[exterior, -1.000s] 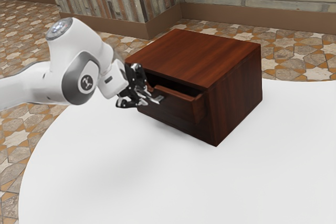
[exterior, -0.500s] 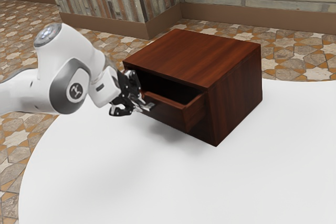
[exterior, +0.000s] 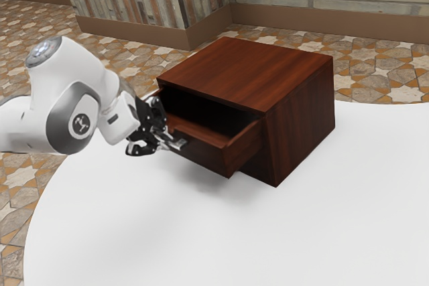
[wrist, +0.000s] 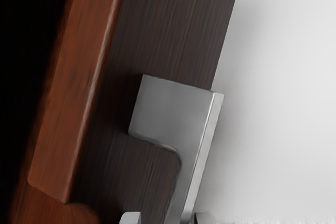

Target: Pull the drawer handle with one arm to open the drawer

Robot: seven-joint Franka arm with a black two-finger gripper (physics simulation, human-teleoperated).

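The gripper (exterior: 161, 143) was clenched on the silver drawer handle (exterior: 174, 144), its fingers on either side of the bar. The handle (wrist: 176, 124) sat on the front of the drawer (exterior: 216, 147), which stood partly out of the dark wooden cabinet (exterior: 268, 78) toward the exterior view's left. The cabinet stood near the far edge of the white table (exterior: 201, 232).

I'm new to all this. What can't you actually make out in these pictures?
- Inside of the drawer: in the exterior view it is shadowed under the cabinet top; in the wrist view it is just darkness.
- Handle: in the exterior view it is mostly behind the gripper; in the wrist view one end is cut off by the edge.
- Base of the arm: cut off by the exterior view's left edge.
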